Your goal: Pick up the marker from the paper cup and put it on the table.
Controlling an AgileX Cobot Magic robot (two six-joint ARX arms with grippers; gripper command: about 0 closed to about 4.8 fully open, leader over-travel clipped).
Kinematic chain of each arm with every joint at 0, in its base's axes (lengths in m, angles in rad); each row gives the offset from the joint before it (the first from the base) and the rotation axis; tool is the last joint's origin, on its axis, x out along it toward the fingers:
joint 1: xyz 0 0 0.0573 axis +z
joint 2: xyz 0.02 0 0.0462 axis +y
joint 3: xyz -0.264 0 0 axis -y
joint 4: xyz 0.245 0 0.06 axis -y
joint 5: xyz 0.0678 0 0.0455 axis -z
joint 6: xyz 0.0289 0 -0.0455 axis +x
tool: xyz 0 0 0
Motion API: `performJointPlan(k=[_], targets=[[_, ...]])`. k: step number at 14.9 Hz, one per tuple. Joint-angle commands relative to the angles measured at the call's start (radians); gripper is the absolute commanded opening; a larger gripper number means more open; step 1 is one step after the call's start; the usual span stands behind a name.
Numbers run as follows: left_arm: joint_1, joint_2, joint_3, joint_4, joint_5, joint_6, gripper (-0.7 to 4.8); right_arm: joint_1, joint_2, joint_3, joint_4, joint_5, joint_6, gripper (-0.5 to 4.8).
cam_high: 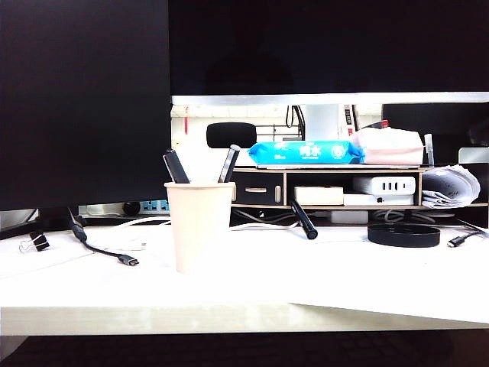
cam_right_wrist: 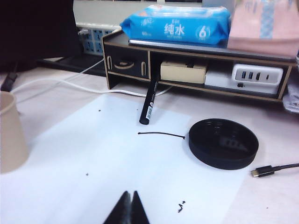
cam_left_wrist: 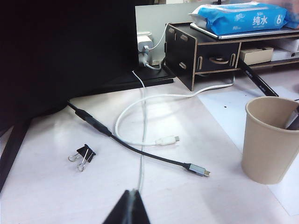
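The slim black marker (cam_high: 304, 219) lies slanted on the white table (cam_high: 344, 275), its far end against the wooden shelf; it also shows in the right wrist view (cam_right_wrist: 149, 102) and the left wrist view (cam_left_wrist: 257, 79). The beige paper cup (cam_high: 199, 225) stands upright left of it and holds two other dark markers (cam_high: 176, 166). My left gripper (cam_left_wrist: 133, 192) is shut and empty, hovering over the table well short of the cup (cam_left_wrist: 268, 140). My right gripper (cam_right_wrist: 130, 193) is shut and empty above a white sheet, apart from the marker and the cup (cam_right_wrist: 11, 133). Neither gripper shows in the exterior view.
A black round disc (cam_right_wrist: 223, 142) lies right of the marker. A binder clip (cam_left_wrist: 83, 156), a black USB cable (cam_left_wrist: 140, 149) and a white cable (cam_left_wrist: 154, 140) lie left of the cup. The shelf (cam_high: 328, 187) carries a blue wipes pack (cam_high: 306, 152). A dark monitor (cam_high: 84, 99) stands at the left.
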Motion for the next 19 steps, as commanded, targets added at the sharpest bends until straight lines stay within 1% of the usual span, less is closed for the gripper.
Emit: performJointPlan(k=[1, 3, 4, 6, 7, 8, 9, 13, 19], targets=[[0.001, 0.000, 0.001, 0.016, -0.003, 0.000, -0.05, 0.000, -0.007, -0.001, -0.014, -0.047, 0.021, -0.01], [0.001, 0.000, 0.001, 0.017, -0.003, 0.000, -0.05, 0.000, -0.045, -0.001, -0.069, -0.108, 0.022, -0.01], [0.001, 0.000, 0.001, 0.017, -0.002, 0.000, -0.05, 0.000, -0.082, -0.001, -0.105, -0.107, 0.031, -0.01], [0.001, 0.000, 0.001, 0.017, -0.002, 0.000, -0.05, -0.008, -0.212, -0.001, -0.204, -0.061, 0.036, -0.01], [0.001, 0.000, 0.001, 0.017, -0.002, -0.001, -0.05, -0.023, -0.308, -0.001, -0.269, -0.040, 0.036, -0.01], [0.001, 0.000, 0.001, 0.017, -0.002, -0.001, -0.05, -0.039, -0.380, -0.001, -0.323, -0.040, 0.036, -0.01], [0.001, 0.000, 0.001, 0.018, -0.003, 0.000, -0.05, -0.082, -0.433, 0.001, -0.377, -0.044, 0.040, -0.01], [0.001, 0.000, 0.001, 0.019, -0.002, -0.001, -0.05, -0.157, -0.430, 0.003, -0.358, -0.052, 0.048, -0.01], [0.001, 0.000, 0.001, 0.020, -0.002, 0.000, -0.05, -0.168, -0.430, 0.003, -0.359, -0.042, 0.071, -0.01]])
